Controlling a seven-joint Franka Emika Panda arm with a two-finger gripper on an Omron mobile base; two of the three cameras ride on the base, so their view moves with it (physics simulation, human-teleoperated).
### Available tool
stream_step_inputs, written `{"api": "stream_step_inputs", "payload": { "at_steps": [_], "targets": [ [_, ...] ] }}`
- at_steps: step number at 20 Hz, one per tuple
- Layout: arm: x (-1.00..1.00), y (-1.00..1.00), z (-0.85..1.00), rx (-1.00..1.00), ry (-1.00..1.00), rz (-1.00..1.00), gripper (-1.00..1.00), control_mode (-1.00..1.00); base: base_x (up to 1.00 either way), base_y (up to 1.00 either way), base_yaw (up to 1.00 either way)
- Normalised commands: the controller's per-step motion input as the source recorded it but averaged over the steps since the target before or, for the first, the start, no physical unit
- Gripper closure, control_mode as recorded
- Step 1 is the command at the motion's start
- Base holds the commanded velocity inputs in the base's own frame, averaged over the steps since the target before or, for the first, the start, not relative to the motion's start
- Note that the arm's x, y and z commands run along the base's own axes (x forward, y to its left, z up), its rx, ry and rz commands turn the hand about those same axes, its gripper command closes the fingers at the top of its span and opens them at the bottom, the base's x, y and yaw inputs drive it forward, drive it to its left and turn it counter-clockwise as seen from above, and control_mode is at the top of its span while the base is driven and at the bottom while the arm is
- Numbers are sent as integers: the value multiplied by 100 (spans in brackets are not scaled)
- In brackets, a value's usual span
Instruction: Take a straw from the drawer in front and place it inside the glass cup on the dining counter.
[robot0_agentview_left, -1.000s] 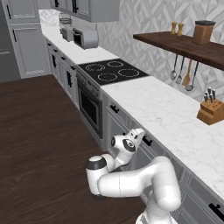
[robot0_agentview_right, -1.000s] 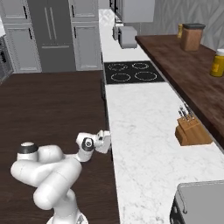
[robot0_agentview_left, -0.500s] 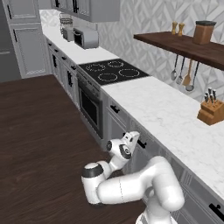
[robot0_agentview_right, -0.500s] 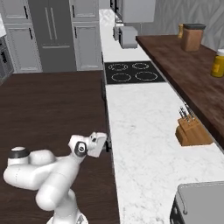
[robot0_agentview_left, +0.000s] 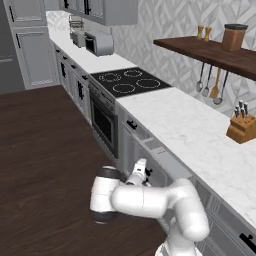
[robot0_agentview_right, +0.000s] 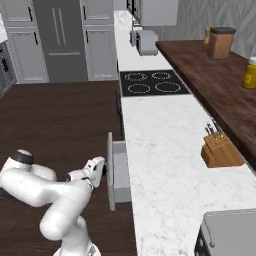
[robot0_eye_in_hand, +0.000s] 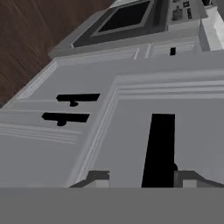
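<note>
Drawer part-way out under the desk, jaws on its handle

The white marble desk (robot0_agentview_right: 165, 150) runs past the stove (robot0_agentview_right: 150, 82); the grey drawer (robot0_agentview_right: 119, 172) juts from the cabinets below it, and the jaws (robot0_eye_in_hand: 141, 177) straddle its black bar handle (robot0_eye_in_hand: 158, 148)

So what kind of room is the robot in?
A kitchen, by the look of it: there's a black stovetop set in a long marble counter, a knife block, and cooking utensils hanging under a wooden shelf.
</note>
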Motion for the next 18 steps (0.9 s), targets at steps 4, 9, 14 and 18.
{"api": "stream_step_inputs", "payload": {
  "at_steps": [4,9,14,18],
  "targets": [
    [-100,100,-69,1,45,-4,100,-100,0,0,0],
    [-100,100,-71,-5,46,-8,100,-100,0,0,0],
    [-100,100,-82,-7,40,-6,100,-100,0,0,0],
    [-100,100,-87,-7,38,-6,100,-100,0,0,0]
  ]
}}
